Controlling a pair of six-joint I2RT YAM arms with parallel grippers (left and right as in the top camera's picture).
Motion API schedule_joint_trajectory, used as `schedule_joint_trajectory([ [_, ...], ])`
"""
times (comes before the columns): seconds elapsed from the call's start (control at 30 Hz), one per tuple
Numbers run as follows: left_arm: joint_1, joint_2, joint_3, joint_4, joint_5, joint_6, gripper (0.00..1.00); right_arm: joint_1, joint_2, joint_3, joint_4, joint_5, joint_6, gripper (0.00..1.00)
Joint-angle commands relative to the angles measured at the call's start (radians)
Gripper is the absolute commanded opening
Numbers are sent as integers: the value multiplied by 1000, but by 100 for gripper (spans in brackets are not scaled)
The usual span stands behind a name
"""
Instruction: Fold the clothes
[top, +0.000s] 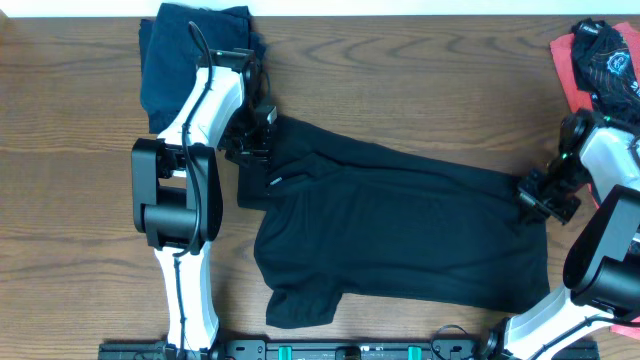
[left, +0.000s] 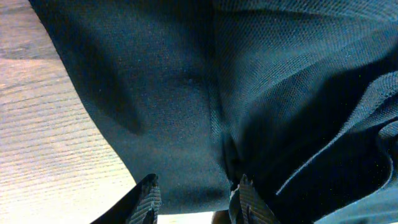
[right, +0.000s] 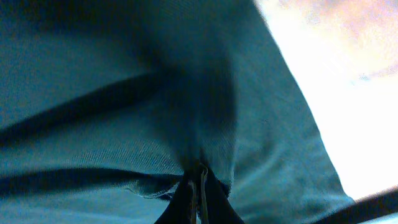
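A black T-shirt (top: 400, 225) of the clothes lies spread across the middle of the table. My left gripper (top: 252, 140) sits at the shirt's upper left edge. In the left wrist view its fingers (left: 148, 199) stand apart, and the cloth's edge (left: 186, 124) lies flat across the gap of the open left gripper (left: 198, 200), with table showing below it. My right gripper (top: 535, 195) is at the shirt's right edge. The right wrist view shows the right gripper (right: 198, 182) shut, pinching a fold of the dark fabric (right: 124, 93).
A folded dark navy garment (top: 190, 50) lies at the back left, partly under the left arm. A coral-red and black garment (top: 600, 60) is bunched at the back right corner. Wooden tabletop (top: 70, 120) shows around the shirt.
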Motion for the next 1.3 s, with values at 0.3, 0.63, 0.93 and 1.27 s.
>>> schedule_joint_trajectory([
  [0.3, 54, -32, -8, -6, -38, -55, 44, -33, -192, -13, -8, 169, 101, 1],
  [0.63, 69, -32, -8, 2, -37, -63, 44, -57, -206, -26, -35, 232, 166, 4],
  [0.93, 69, -64, -3, 41, 78, -22, 42, -57, -206, -26, -35, 101, 89, 67],
  [1.27, 30, -161, -3, 70, 296, 158, 62, -54, -206, -26, -24, 42, 12, 68],
])
